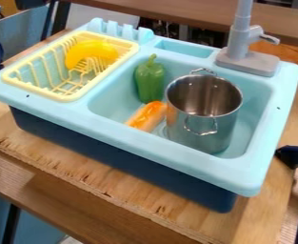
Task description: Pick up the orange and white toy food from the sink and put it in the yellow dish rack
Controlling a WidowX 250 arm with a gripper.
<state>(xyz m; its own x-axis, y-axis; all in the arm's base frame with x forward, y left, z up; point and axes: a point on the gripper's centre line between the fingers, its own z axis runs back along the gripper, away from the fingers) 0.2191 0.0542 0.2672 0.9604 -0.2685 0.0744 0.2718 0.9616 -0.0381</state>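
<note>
The stainless-steel pot (pixel 202 116) stands upright in the right part of the basin (pixel 116 100) of the toy sink (pixel 157 150), its 2 loop handles facing the back and the front. To its left, the green bell pepper (pixel 150 82) sits stem up near the basin's back left corner, and the elongated orange toy (pixel 147 116) lies on a slant in front of it, its far end just beside the pot; whether they touch, I cannot tell. The curved yellow toy (pixel 91 51), likely a banana, rests in the yellow dish rack (pixel 61 95). The gray faucet (pixel 248 57) rises behind the pot. All 4 loose things are set down, so I'd judge this a pause between handling steps, though it could be either end of the work. How far open the gripper is, and whether it has hold of anything, I cannot tell. Any grasp on the pot would call for a pinch on its thin rim or a handle, clear of the faucet; the orange toy would need a careful approach beside the pot's wall.
</note>
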